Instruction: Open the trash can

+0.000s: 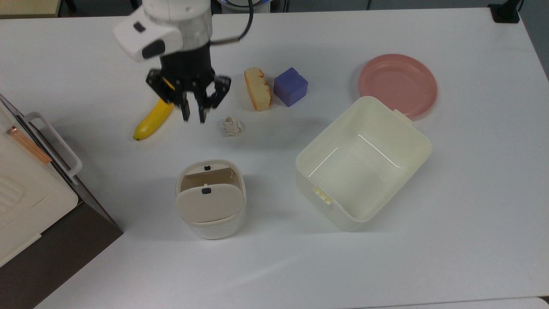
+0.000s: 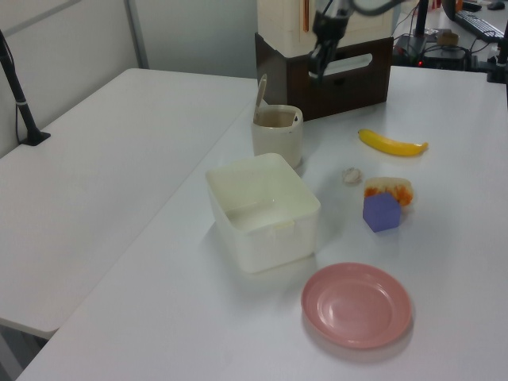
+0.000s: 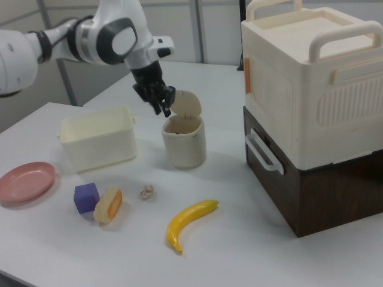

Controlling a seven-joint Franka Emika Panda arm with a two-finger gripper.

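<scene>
The trash can (image 1: 211,199) stands on the white table (image 1: 386,266) in the lower left-centre of the top view, with its beige lid (image 1: 209,207) swung up on its hinge and the dark inside open to sight. In the right view the lid (image 3: 185,103) stands nearly upright behind the can's mouth, so the task looks done, or as good as done.

The gripper (image 1: 192,112) hangs in the upper left of the top view, above the table between the banana (image 1: 153,119) and a small crumpled white scrap (image 1: 232,126), well apart from the can. Its jaws hold nothing and stand narrowly apart, a small gap showing between the fingertips.

What is left, as I judge it, is a clean retreat. The arm should stay high and keep away from the raised lid, since a knock from the fingers could tip it shut or push the light can across the table. In the right view the gripper (image 3: 160,98) appears just beside the lid, but the top view shows it set back, so depth there is deceptive and the top view is the safer guide.

The cream tub (image 1: 364,163), bread slice (image 1: 257,89), purple cube (image 1: 291,86) and pink plate (image 1: 397,83) lie clear to the right.
</scene>
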